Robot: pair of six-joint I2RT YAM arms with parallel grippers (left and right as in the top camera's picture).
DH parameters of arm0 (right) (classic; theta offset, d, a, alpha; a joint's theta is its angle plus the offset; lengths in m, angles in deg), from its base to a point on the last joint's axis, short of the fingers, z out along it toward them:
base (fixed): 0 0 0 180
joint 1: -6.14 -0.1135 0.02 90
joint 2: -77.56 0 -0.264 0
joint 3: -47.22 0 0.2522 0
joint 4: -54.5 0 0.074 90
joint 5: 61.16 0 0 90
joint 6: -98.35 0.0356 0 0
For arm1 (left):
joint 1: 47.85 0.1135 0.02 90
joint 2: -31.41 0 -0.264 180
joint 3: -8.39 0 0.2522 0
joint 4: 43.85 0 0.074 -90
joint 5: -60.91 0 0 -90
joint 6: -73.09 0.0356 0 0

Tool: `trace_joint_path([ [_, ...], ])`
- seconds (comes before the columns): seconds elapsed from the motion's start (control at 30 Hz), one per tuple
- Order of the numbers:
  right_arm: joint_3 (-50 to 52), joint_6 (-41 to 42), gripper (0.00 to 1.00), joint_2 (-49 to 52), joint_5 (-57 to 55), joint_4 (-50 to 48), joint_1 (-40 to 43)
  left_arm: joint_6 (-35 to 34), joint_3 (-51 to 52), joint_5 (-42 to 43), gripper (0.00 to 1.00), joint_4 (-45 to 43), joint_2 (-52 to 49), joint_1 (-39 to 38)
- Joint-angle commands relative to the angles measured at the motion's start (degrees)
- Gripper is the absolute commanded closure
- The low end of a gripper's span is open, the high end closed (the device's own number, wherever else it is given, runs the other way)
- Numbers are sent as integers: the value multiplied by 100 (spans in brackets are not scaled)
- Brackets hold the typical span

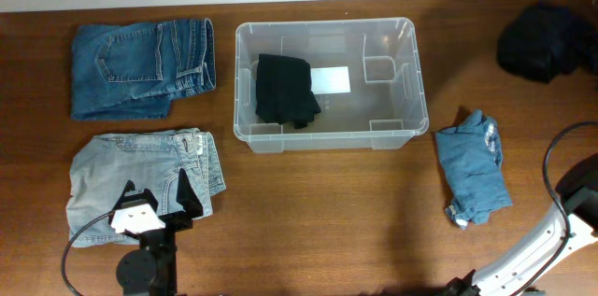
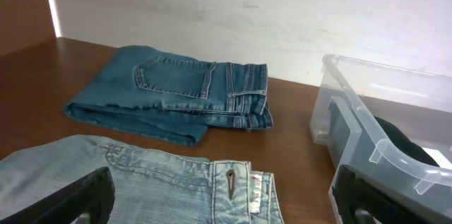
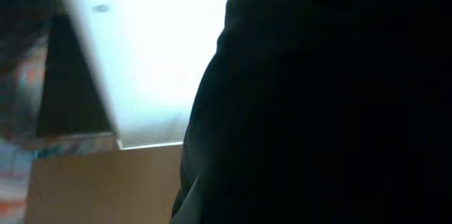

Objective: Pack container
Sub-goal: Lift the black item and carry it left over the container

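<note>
Spread wide and empty, the left gripper (image 1: 154, 186) hung over the pale, faded jeans (image 1: 112, 170), folded flat at the near left of the wooden surface (image 1: 327, 212). A good pick would probably pinch through several layers near the stiff waistband, so the soft denim lifted as one bundle. The container (image 1: 322, 139), a clear, round-rimmed plastic bin, sat centre far, with a folded black garment (image 1: 285, 89) inside. The right gripper was nearly shut; its wrist view showed only dark blur.
</note>
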Motion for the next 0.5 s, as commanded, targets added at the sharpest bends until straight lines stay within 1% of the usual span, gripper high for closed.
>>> trace_joint_path([
  [0.0, -612, -120, 96, -732, 686, 332, -428, 48, 7, -39, 1, 26, 28, 35],
  [0.1, -863, -295, 96, -1047, 662, 673, -951, 48, 7, -39, 1, 26, 28, 35],
  [0.2, -872, -313, 96, -1318, 260, 717, -1572, 48, 7, -39, 1, 26, 28, 35],
  [0.27, -872, -313, 96, -1423, -343, 721, -2105, 50, 7, -39, 1, 26, 28, 35],
  [0.3, -872, -313, 96, -1434, -892, 721, -2562, 48, 7, -39, 1, 26, 28, 35],
  [0.47, -822, -313, 96, -1233, -2376, 640, -3816, 50, 7, -39, 1, 26, 28, 35],
])
